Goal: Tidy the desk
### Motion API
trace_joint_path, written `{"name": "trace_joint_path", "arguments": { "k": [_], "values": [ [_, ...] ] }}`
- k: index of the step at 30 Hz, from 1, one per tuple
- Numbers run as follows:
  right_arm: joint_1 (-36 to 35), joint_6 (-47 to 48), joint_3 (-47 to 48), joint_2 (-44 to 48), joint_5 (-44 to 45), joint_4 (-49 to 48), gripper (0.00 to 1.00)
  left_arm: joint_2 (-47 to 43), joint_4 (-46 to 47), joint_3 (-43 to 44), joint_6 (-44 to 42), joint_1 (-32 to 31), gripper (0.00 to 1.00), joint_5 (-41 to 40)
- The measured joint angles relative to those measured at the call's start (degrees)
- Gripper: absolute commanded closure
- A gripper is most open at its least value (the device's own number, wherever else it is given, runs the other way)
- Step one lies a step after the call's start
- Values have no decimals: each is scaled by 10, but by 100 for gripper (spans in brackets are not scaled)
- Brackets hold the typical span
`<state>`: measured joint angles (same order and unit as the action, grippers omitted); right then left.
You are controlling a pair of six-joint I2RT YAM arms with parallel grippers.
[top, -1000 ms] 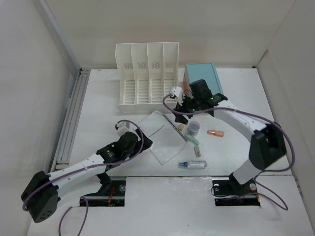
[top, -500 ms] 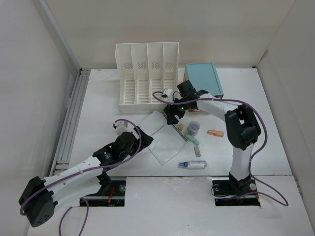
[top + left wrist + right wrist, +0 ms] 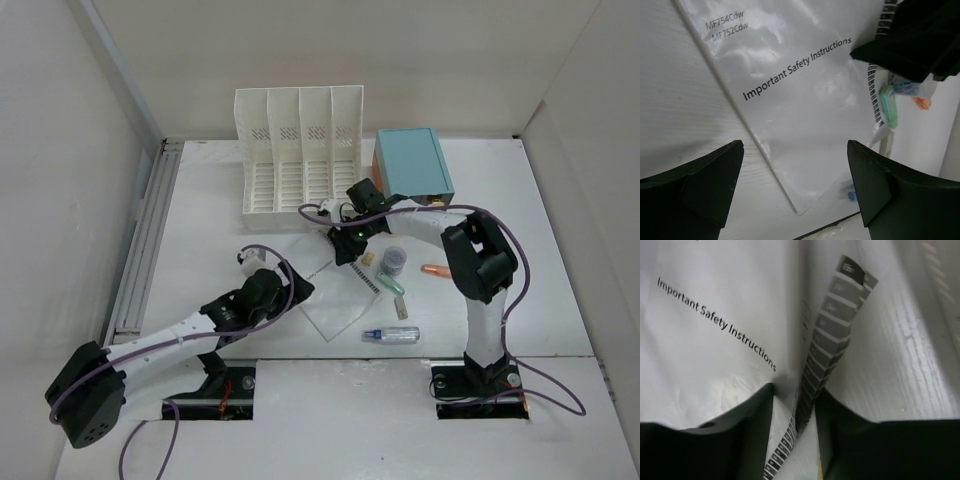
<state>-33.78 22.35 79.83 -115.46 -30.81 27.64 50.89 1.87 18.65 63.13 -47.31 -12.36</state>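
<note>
The right jaws have swung in from beside the teal box (image 3: 412,160) and dropped onto the far edge of the booklet (image 3: 335,295), where they now pinch its printed strip. A lift toward the file rack (image 3: 300,160) can likely begin. The left jaws hang wide apart over the booklet's near-left corner. The white table (image 3: 200,220) lies open to the left, while a bottle (image 3: 392,335) and other small bits crowd the booklet's right edge.

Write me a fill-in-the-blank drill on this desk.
The booklet is titled Important ___ Instructions.
The rack has ___ slots.
The right pincer pinches the booklet's edge, while the left pincer, open, holds ___.
Missing words: Safety; four; nothing.
</note>
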Motion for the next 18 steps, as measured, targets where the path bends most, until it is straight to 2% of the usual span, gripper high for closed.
{"name": "trace_joint_path", "arguments": {
  "k": [1, 2, 3, 7, 8, 11, 15, 18],
  "values": [
    [0, -4, -3, 0, -4, 2, 90, 9, 5, -3, 0, 0, 18, 3],
    [0, -2, -3, 0, -10, 4, 98, 19, 6, -5, 1, 0, 18, 4],
    [0, -2, -3, 0, -18, 6, 100, 24, 9, -7, 2, 0, 20, 5],
    [1, 7, -3, 2, -35, 10, 100, 25, 18, -17, 6, 0, 20, 7],
    [1, 9, -3, 5, -39, 14, 100, 17, 16, -20, 7, 0, 16, 7],
    [7, 17, -3, 22, -59, 35, 100, -19, 3, -25, 13, 0, 15, 0],
    [33, 23, -1, 76, -101, 70, 100, -81, -9, -37, 23, 0, 14, -13],
    [62, 32, 4, 126, -144, 85, 100, -93, -15, -42, 27, 0, 12, -20]
  ]
}}
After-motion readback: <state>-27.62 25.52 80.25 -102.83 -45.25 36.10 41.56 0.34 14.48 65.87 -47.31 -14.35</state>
